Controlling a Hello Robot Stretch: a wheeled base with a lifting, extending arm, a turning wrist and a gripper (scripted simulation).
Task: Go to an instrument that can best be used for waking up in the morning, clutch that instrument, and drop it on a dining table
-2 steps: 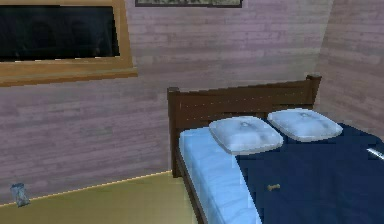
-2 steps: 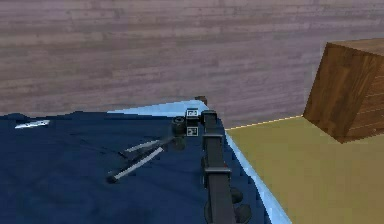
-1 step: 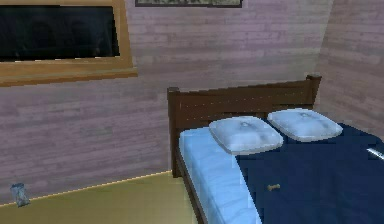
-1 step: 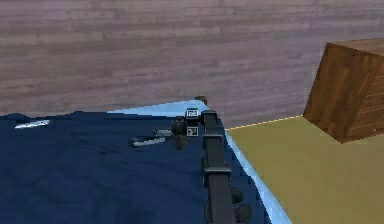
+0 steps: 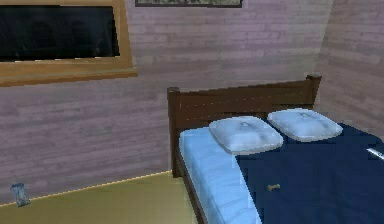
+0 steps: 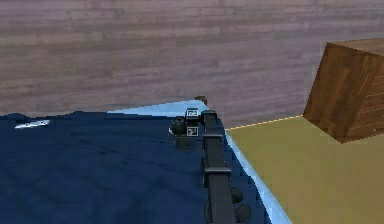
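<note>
Forward view, starting well left of the bed (image 5: 215, 172): a dark, wood-framed window (image 5: 60, 35) high on the plank wall and, low beneath it on the floor at the wall's foot, a small grey blob (image 5: 18, 193), possibly the alarm clock but too small to name for sure, with no readable facing and no clear long axis beyond seeming slightly taller than wide. Above the bed, at the top edge, the bottom strip of a framed picture (image 5: 188, 3). Next the bed's dark wooden headboard (image 5: 240, 100), with a white left pillow (image 5: 245, 134) and right pillow (image 5: 305, 124) side by side against it, and a dark blue blanket (image 5: 320, 180) below them. On the blanket, a tiny tan speck (image 5: 272, 186), unreadable; at the bed's right side, cut by the picture's edge, a flat white thing (image 5: 375, 153). Arm side view, by contrast, giving the arm and the room past the bed's corner: a similar flat white thing on the blanket at far left, then the gripper (image 6: 178, 127) seen against the blanket near the bed's corner, just left of two white marked squares (image 6: 192, 115) at the far end of the dark arm (image 6: 215, 175). Cannot tell whether the fingers grip, hang loose or hold anything, with blanket right behind them. Right of the bed, yellowish floor (image 6: 300, 170) and a brown wooden chest (image 6: 350, 90) by the wall
</note>
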